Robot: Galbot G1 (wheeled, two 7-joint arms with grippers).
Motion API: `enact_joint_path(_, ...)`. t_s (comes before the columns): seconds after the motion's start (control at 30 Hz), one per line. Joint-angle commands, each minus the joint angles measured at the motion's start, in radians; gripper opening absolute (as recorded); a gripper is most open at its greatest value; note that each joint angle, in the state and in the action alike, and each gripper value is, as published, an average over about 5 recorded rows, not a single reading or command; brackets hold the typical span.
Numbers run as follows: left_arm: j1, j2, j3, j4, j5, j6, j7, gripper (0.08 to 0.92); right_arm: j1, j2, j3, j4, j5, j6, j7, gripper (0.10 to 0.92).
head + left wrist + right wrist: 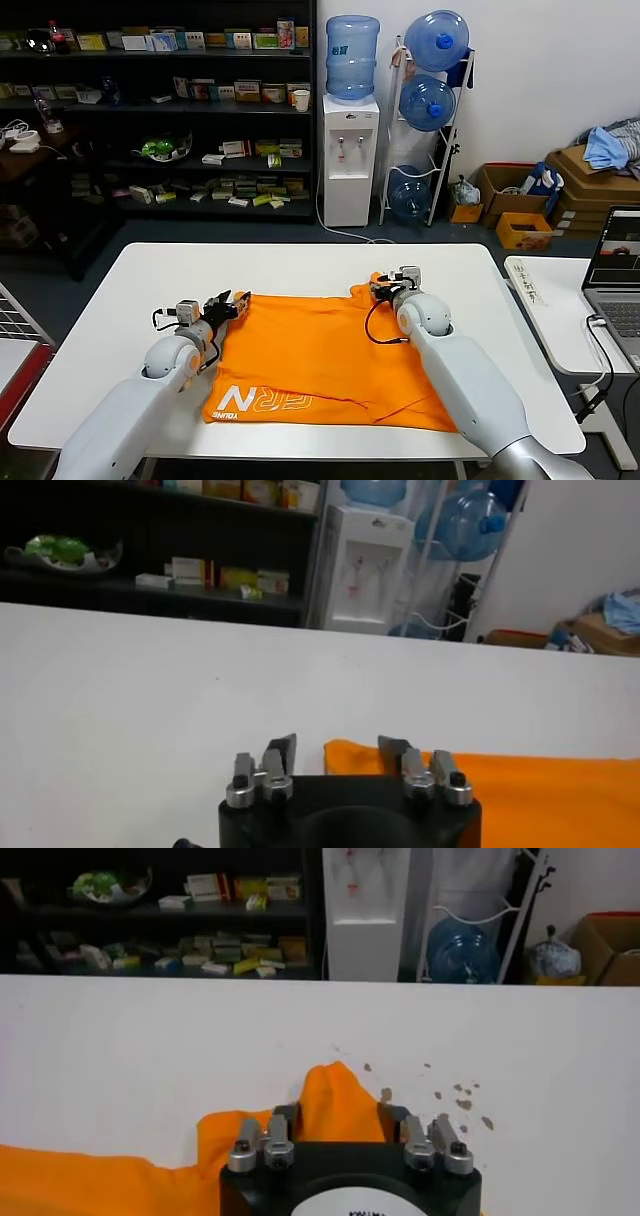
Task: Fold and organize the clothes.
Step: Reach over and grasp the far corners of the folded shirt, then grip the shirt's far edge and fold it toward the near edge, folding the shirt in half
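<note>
Two hands are working the far edge of the bright orange cotton T-shirt [330, 355] lying on the white bench [110, 330]: left hand [232, 302] straddling one corner unclenched, right hand [385, 288] closing on a raised fold.

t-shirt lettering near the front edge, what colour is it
White block letters on the bright orange T-shirt; clearest in the head view.

Two glossy white arms [470, 385] with orange wrist rings, black cables, black screw-studded grippers [337, 748].
</note>
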Motion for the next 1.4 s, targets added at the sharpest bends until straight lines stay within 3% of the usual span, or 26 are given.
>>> enact_joint_path(0.03,-0.002,-0.005,0.013,0.007,0.008,0.002,0.002,0.494,0.002,0.002,-0.003,-0.006,0.002,-0.006,-0.001,0.441)
enact_joint_path(0.37,0.023,-0.003,-0.012,-0.024,0.039,-0.035,0.003,0.208,-0.026,-0.01,0.007,0.044,0.013,0.078,-0.012,0.16)
enact_joint_path(0.53,0.066,0.007,-0.051,-0.105,0.054,-0.048,-0.001,0.101,-0.076,-0.047,0.016,0.146,0.038,0.112,0.002,0.126)
enact_joint_path(0.83,0.186,0.049,-0.107,-0.295,0.055,-0.07,-0.01,0.096,-0.26,-0.171,0.089,0.43,0.125,0.096,0.054,0.126)
enact_joint_path(1.13,0.402,0.099,-0.191,-0.532,0.076,-0.054,-0.037,0.096,-0.549,-0.314,0.234,0.743,0.247,0.039,0.113,0.126)
enact_joint_path(1.4,0.543,0.109,-0.254,-0.667,0.141,-0.064,-0.05,0.096,-0.745,-0.351,0.315,0.929,0.26,0.02,0.151,0.126)
